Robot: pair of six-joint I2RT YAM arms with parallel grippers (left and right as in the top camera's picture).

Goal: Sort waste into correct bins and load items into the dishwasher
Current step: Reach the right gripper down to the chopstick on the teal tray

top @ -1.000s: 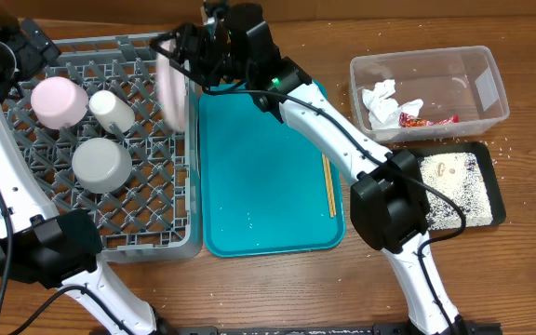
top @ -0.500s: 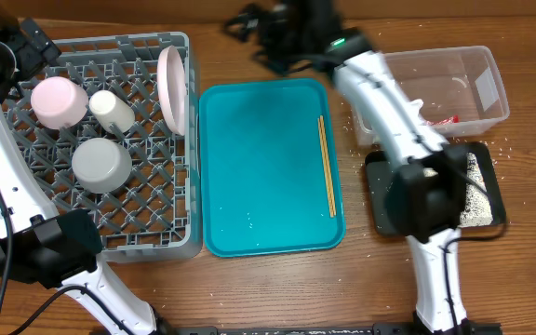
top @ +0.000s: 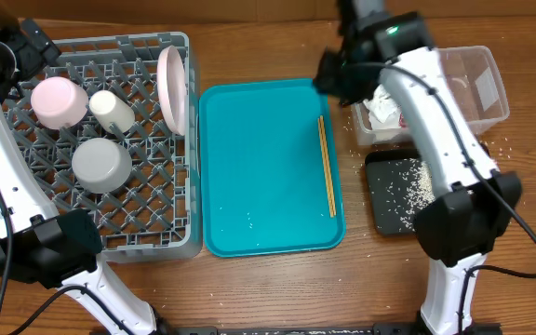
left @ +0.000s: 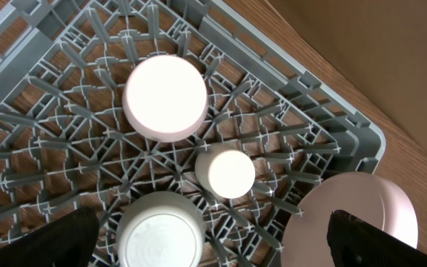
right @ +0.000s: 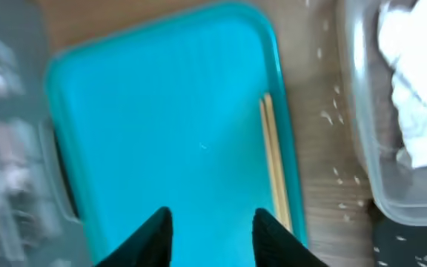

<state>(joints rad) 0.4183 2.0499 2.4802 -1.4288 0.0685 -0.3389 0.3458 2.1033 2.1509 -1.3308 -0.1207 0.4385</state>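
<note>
Overhead: the chopsticks point(top: 326, 166) lie paired along the right edge of the teal tray point(top: 259, 167), outside the dish rack point(top: 110, 40).

Left wrist: my left gripper point(left: 213, 222) hangs over the rack, jaws spread, empty.

Right wrist: my right gripper point(right: 213, 221) is above the tray, jaws apart, empty.

I judge the chopsticks light, stiff, thin and prone to roll. Pinch both at mid-length.

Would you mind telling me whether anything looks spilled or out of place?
Yes: loose white rice grains lie scattered on the wooden table beside the clear plastic tub, and the thin wooden chopsticks lie on the teal tray.
</note>
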